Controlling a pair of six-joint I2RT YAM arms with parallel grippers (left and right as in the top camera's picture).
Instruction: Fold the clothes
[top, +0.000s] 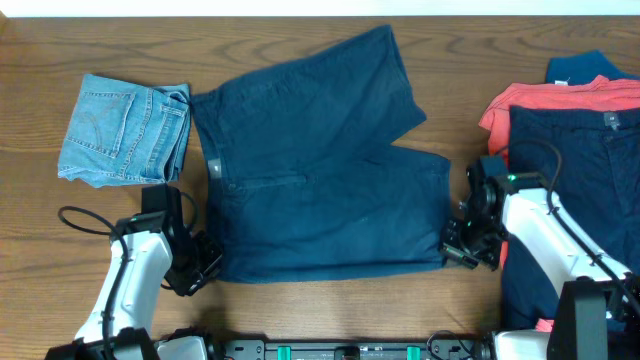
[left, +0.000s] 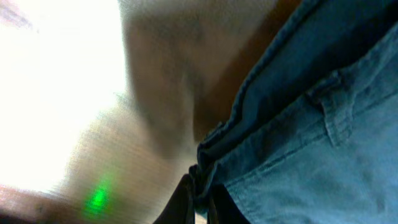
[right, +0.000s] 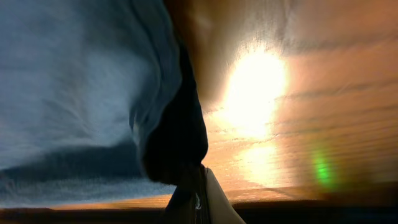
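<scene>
Both arms stand nearest the overhead lens, and between them the navy shorts (top: 320, 180) lie spread flat on the counter (top: 60, 40). The left end effector (top: 203, 268) is clenched on the waistband corner just in front of it. The right end effector (top: 462, 247) is clenched on the hem corner of the near leg, to its left. Holding the two near-edge corners looks like the setup for dragging the shorts nearer to straighten them. Folded jeans (top: 125, 130) sit well beyond the left end effector, seemingly already done. A pile of clothes (top: 570, 150) lies just right of the right end effector, apparently waiting its turn. From the left wrist, the dark fingers (left: 183, 202) at the bottom edge are pinched shut on bunched waistband cloth, and a belt loop (left: 336, 115) shows further along the band to the right. From the right wrist, the fingers (right: 217, 202) meet tightly on a dark fold of hem. The cloth drapes up and to the left, and bare glaring counter lies to the right.
</scene>
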